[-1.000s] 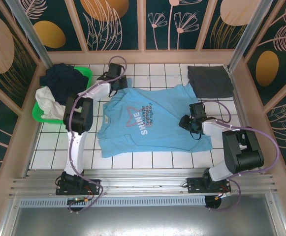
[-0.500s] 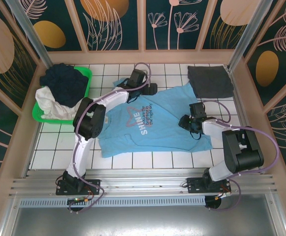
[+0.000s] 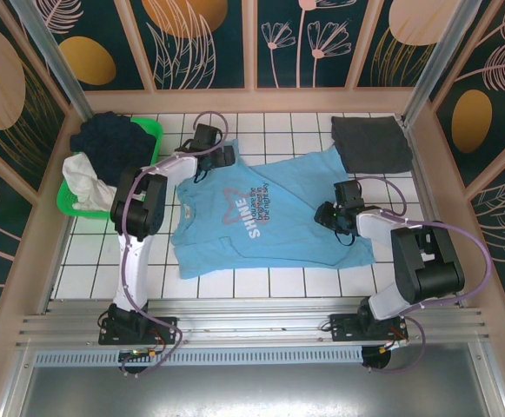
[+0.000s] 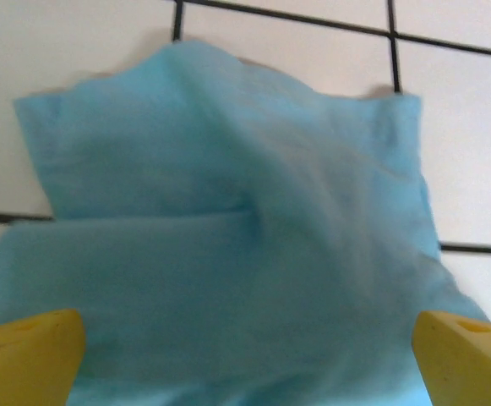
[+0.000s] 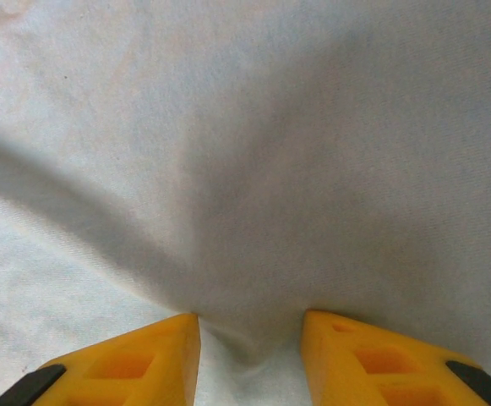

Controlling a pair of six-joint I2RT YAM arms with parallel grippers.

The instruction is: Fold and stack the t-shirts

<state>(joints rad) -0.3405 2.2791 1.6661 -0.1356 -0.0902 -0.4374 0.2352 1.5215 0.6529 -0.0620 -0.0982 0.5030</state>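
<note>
Where it lies, blue tee (image 3: 280,231) says "SHINE".

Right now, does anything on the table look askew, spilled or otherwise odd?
The light blue t-shirt lies crooked across the tiles, its print sideways and its far sleeve rumpled in front of the open left gripper. A white cloth spills over the rim of the green basket at far left. Nothing looks damaged.

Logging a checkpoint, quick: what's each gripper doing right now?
Left gripper: open, over the blue tee, holding nothing.
Right gripper: part open, at the blue tee.
</note>
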